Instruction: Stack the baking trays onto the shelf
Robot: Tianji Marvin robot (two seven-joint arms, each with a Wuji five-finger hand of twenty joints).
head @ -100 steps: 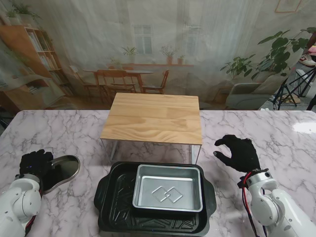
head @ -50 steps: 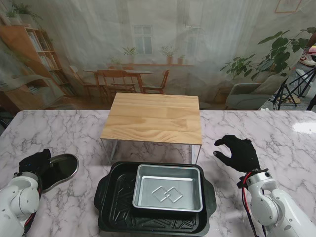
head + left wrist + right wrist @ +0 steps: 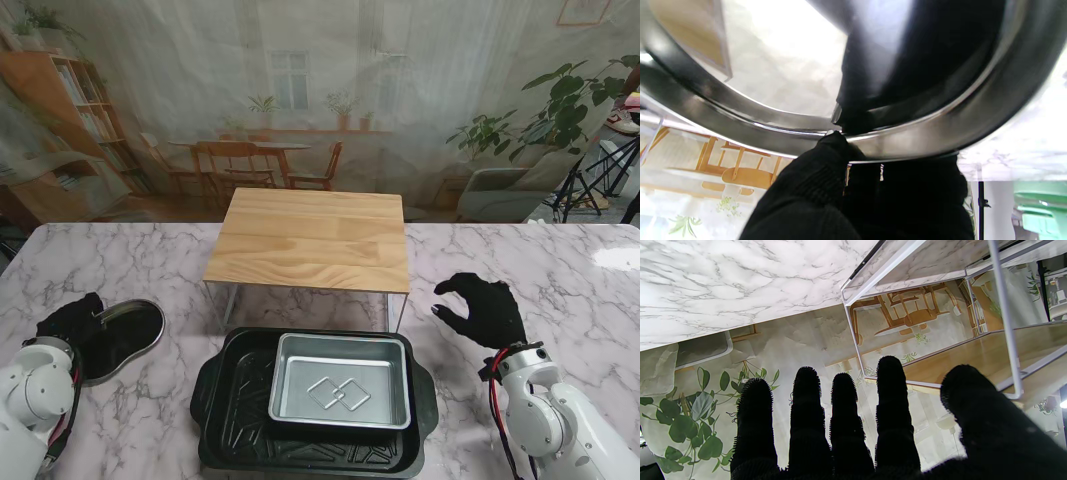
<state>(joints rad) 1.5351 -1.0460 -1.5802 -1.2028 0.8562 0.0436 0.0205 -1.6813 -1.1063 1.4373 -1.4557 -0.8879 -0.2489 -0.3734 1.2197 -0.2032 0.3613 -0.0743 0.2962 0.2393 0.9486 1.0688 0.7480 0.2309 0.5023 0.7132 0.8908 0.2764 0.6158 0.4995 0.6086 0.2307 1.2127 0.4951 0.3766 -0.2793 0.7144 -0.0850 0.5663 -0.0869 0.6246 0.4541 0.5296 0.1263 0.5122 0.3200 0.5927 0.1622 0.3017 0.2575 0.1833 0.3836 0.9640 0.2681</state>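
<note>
The left hand sits low on the marble table, its black-gloved fingers closed on the near rim of a kidney-shaped silver tray; the wrist view shows the thumb pressed on top of the rim and the other fingers under it, so the hand has hold of the tray; the tray lies to the right of this hand, tilted, its far edge on the table.

The right hand hovers above the table with the palm down, fingers apart and lightly curled, holding nothing; in its wrist view four fingers and the thumb stand spread, with nothing between them.

Three trays can be counted; the kidney-shaped tray in the left hand; a large black baking tray to the left of the right hand and nearer to me; a smaller silver tray resting inside the black one, toward its right and far side.

One shelf stands between the hands and farther from me, a wooden top on thin white wire legs; its top is bare wood; its right front leg is near the right hand's thumb side.
</note>
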